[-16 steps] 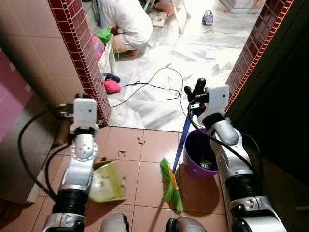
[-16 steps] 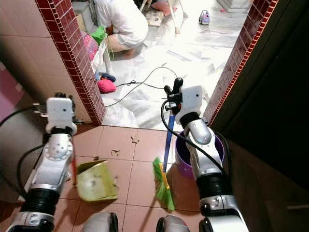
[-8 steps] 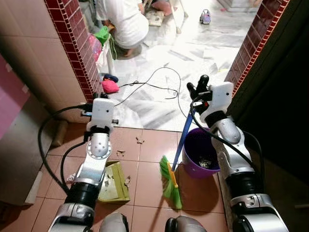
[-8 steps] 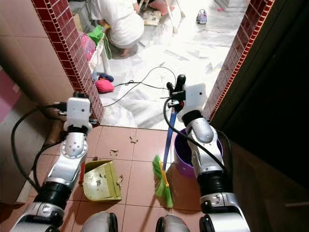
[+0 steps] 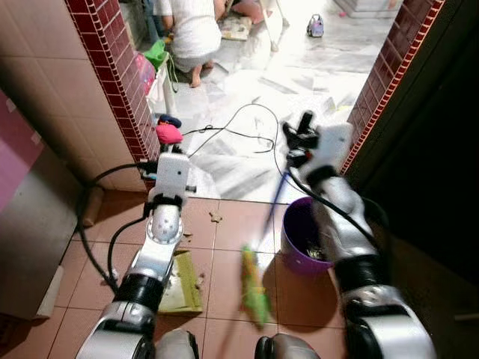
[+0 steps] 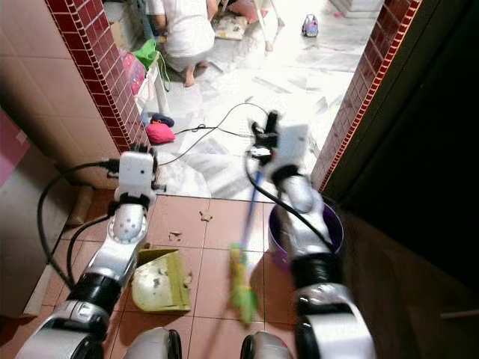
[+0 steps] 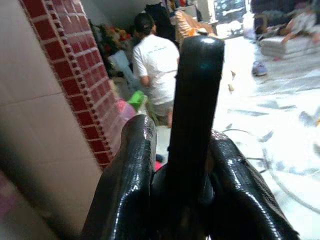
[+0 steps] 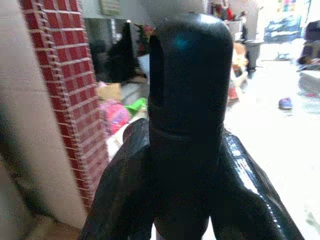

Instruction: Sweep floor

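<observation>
My right gripper (image 5: pixel 298 139) is shut on the black top end (image 8: pixel 187 90) of a broom. Its blue handle (image 5: pixel 272 208) slants down to green bristles (image 5: pixel 253 289), which are blurred over the red tiles. My left gripper (image 7: pixel 180 132) is shut on the black handle (image 7: pixel 192 100) of a green dustpan (image 5: pixel 184 274). The pan rests on the tiles to the left of the bristles, with bits of debris in it. Loose scraps (image 5: pixel 216 218) lie on the tiles in front of the pan.
A purple bucket (image 5: pixel 293 241) with rubbish in it stands right of the broom, against the dark wall. Red brick pillars (image 5: pixel 112 71) frame the doorway. Beyond it a black cable (image 5: pixel 239 134) and a pink item (image 5: pixel 171 133) lie on marble, and a person (image 5: pixel 187 30) crouches.
The broom's bristles have swung left toward the dustpan and now blur. My right arm has shifted left. My left arm and the dustpan have moved right, toward the middle.
</observation>
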You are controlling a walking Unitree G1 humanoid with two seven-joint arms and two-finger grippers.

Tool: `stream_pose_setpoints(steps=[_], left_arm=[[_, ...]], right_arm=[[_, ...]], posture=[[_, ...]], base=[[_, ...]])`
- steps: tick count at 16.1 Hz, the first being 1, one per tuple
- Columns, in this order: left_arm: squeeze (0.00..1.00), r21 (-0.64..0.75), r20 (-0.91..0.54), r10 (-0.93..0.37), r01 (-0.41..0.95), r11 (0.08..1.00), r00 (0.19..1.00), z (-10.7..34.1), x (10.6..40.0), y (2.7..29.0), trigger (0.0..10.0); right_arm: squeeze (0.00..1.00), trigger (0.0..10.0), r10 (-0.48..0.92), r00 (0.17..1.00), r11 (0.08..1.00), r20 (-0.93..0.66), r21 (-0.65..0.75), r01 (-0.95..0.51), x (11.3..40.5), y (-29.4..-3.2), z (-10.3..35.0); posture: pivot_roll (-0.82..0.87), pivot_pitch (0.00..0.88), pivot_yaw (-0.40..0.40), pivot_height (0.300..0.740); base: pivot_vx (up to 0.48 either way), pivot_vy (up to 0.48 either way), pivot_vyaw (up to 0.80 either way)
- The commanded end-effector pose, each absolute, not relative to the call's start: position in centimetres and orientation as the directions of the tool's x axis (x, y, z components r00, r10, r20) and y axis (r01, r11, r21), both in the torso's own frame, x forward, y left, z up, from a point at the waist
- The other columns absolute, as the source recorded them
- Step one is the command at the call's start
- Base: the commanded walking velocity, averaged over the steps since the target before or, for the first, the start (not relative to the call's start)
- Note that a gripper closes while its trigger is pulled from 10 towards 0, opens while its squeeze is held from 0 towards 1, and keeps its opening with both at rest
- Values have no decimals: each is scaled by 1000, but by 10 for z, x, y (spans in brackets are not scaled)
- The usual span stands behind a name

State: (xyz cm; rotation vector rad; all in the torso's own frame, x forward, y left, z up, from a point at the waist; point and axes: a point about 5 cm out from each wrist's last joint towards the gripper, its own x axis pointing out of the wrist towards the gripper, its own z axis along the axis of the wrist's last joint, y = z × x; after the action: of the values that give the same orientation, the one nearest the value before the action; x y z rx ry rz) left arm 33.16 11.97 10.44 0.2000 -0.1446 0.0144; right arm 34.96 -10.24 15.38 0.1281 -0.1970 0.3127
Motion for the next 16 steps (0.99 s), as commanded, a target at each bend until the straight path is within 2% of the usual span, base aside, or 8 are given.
stream_pose_setpoints(steps=[1, 5, 6, 11, 13, 14, 16], left_arm=[[0, 113, 94, -23, 12, 994, 995, 95, 330, 110, 10000], [0, 56, 91, -87, 82, 995, 992, 96, 332, 90, 10000], [0, 51, 93, -94, 89, 995, 991, 97, 334, 88, 10000], [0, 31, 72, -67, 65, 997, 995, 93, 338, 97, 10000], [0, 25, 64, -62, 61, 998, 996, 91, 338, 97, 10000], [0, 18, 61, -59, 58, 998, 996, 91, 339, 97, 10000], [0, 16, 60, -56, 56, 998, 997, 91, 339, 96, 10000]], right_arm=[[0, 10000, 306, 909, 926, 284, 133, -353, 353, -91, 172], [0, 10000, 309, 911, 900, 275, 226, -373, 352, -82, 170], [0, 10000, 301, 914, 888, 271, 269, -372, 353, -84, 171], [0, 10000, 308, 900, 864, 309, 305, -400, 358, -97, 189], [0, 10000, 287, 897, 842, 337, 357, -404, 362, -108, 206], [0, 10000, 246, 904, 829, 350, 407, -383, 367, -123, 218], [0, 10000, 210, 906, 865, 368, 362, -347, 370, -140, 227]], posture=[[-102, 52, -18, 740], [-103, 35, -13, 740], [-103, 30, -11, 740], [-120, 17, -3, 740], [-127, 13, -1, 740], [-132, 7, -1, 740], [-135, 5, -2, 740]], base=[[0, 0, 0], [0, 0, 0], [0, 0, 0], [0, 0, 0], [0, 0, 0], [0, 0, 0], [0, 0, 0]])
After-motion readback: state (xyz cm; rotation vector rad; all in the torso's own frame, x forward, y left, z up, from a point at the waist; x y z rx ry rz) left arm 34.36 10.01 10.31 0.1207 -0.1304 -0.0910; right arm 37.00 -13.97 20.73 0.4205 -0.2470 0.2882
